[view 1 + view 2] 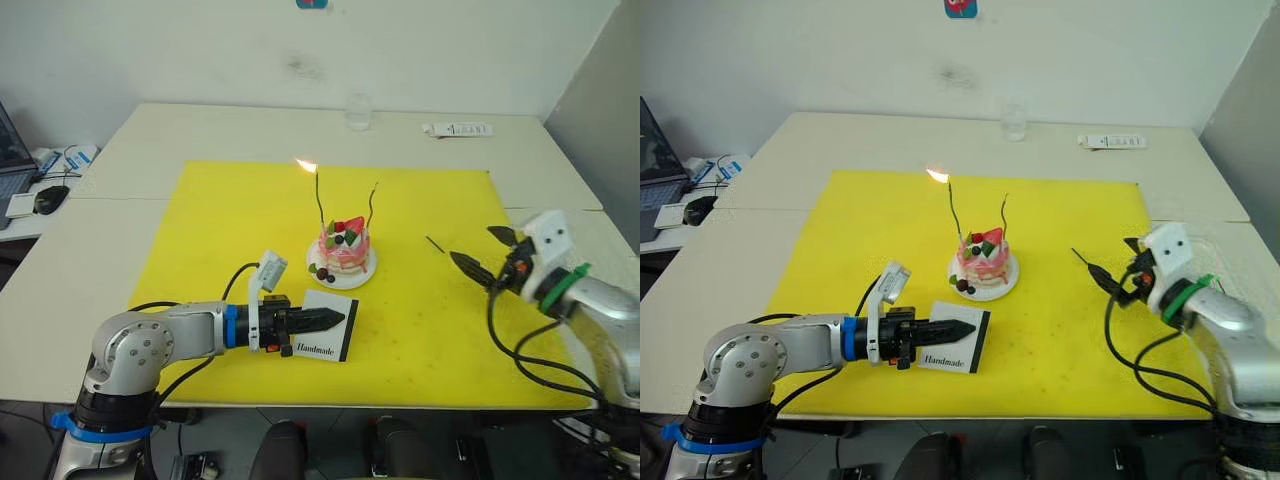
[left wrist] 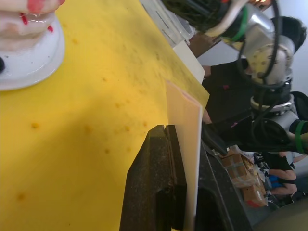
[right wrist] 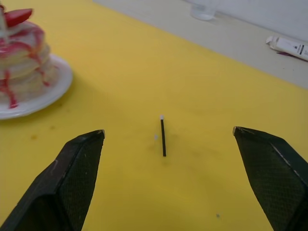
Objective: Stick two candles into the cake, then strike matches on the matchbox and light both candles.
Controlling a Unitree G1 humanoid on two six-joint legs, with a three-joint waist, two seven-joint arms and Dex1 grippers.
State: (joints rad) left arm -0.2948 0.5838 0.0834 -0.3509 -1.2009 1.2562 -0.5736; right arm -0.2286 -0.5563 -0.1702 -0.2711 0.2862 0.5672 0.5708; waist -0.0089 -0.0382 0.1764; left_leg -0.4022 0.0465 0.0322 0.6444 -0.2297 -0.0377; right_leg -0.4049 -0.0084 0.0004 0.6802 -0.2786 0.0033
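Both candles [image 1: 320, 200] stand in the cake [image 1: 343, 250], one lit, as my left pincer [image 1: 335, 320] clamps the matchbox [image 1: 330, 338] and my spread right pincer [image 3: 168, 139] frames a match [image 3: 163, 137] just ahead.

- A pale cream counter [image 1: 200, 130] fills the middle of the room, a seam running across it where two tops meet.
- A bright yellow mat [image 1: 240, 210] covers most of the counter's near half.
- A plain white wall [image 1: 200, 50] stands behind; a grey panel [image 1: 600, 110] angles in on the right.
- A clear glass [image 1: 359, 112] and a white tube [image 1: 457, 129] lie near the far edge.
- On a side desk at the left sit a laptop [image 1: 12, 160] and a dark mouse [image 1: 50, 198].
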